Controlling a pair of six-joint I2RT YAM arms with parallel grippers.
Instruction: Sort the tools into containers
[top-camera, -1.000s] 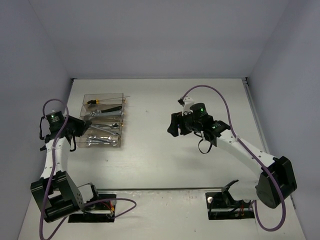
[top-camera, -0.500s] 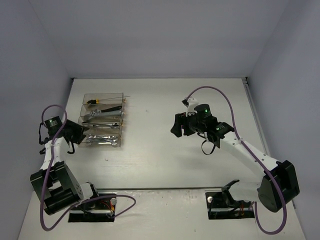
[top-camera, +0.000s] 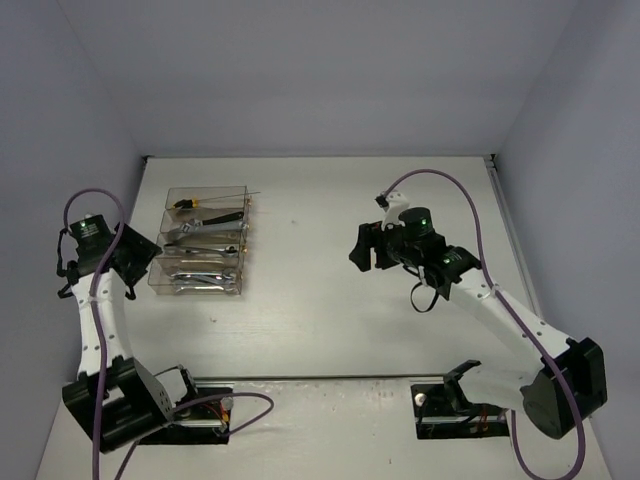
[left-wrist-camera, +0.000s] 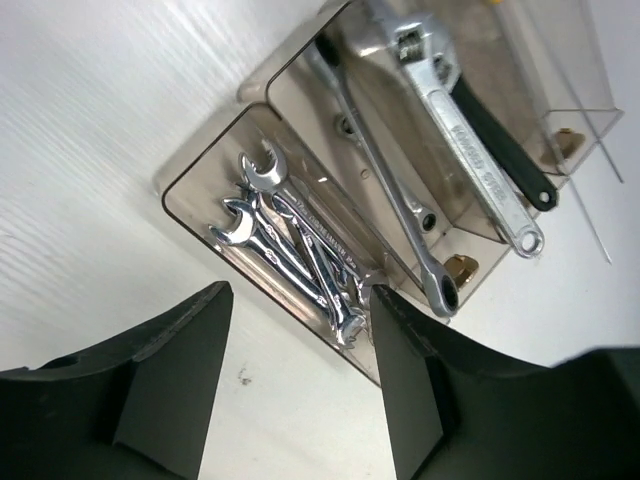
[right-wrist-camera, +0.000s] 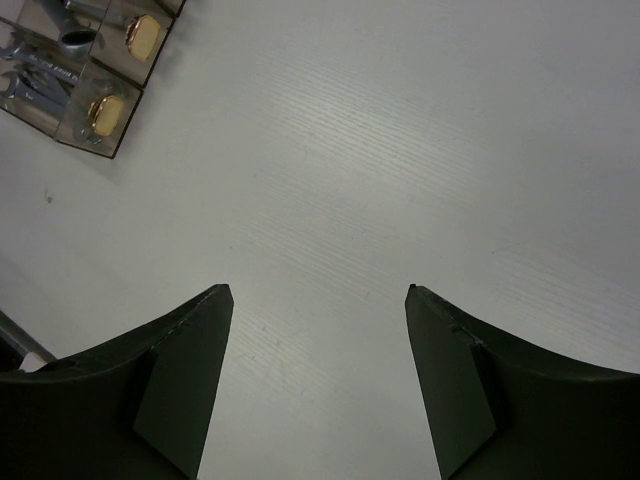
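Clear containers (top-camera: 206, 188) sit at the left of the desk (top-camera: 330, 300). Nearest bin: small silver wrenches (left-wrist-camera: 295, 250), piled. Next bin: long wrench (left-wrist-camera: 385, 190), adjustable wrench (left-wrist-camera: 470, 130), black-handled one (left-wrist-camera: 510, 160) partly hidden beneath. Farthest bin cut off, contents unclear. Spread wide and empty: left pincer (left-wrist-camera: 300, 290), right pincer (right-wrist-camera: 318, 290).

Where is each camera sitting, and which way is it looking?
Top external: high above and behind the robot, looking down at the table. The left arm, right arm and bins show.
Left wrist: on the left arm, looking down past the open left claw into the bins, at the small wrenches and adjustable wrench.
Right wrist: on the right arm, looking down past the open right claw at the tabletop, with a bin corner at the top left.
Shared: all three views show the bins.
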